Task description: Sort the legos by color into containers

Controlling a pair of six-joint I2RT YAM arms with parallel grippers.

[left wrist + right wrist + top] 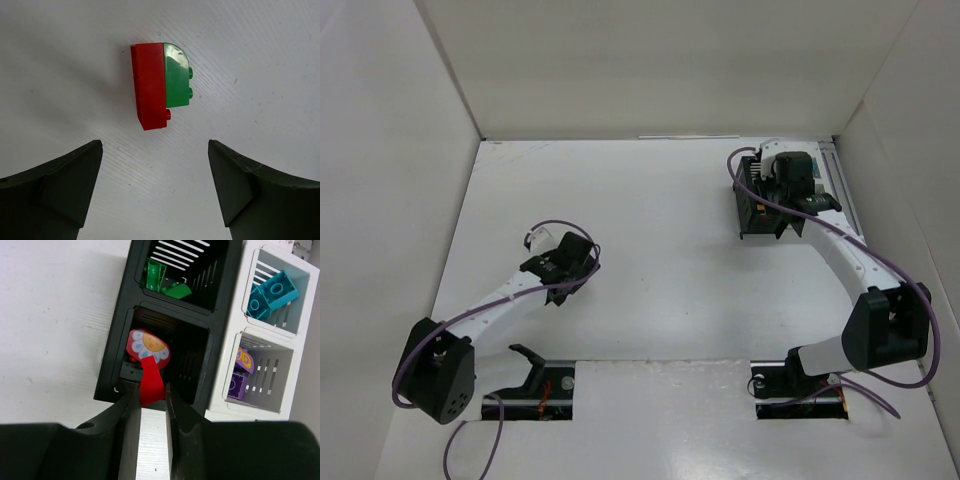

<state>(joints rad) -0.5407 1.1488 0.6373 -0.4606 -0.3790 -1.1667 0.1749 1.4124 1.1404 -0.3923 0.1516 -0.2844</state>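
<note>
the left gripper (pixel 155 147) hangs released over the desk (pixel 260 75), jaws spread wide, with a red lego (pixel 150 86) and a green lego (pixel 177 80) lying just ahead of it, pressed side to side and looking clicked together. expect this pair to be light, rigid and glossy, so it will likely skid or pivot if you pinch off-centre. take it across the flat outer face of the red one and the studded side of the green one, and stay clear of the green one's rounded corner. since the two colours go to different places, you will probably have to split them first. nothing else lies near them in the left wrist view. the right gripper (pixel 150 387) is clenched on a plain red lego (pixel 148 346), held over the near black container (pixel 112 365). beside it, green legos (pixel 162 282), teal legos (pixel 272 292) and purple legos (pixel 240 375) sit in separate cells, so watch the slatted walls when lowering.
</note>
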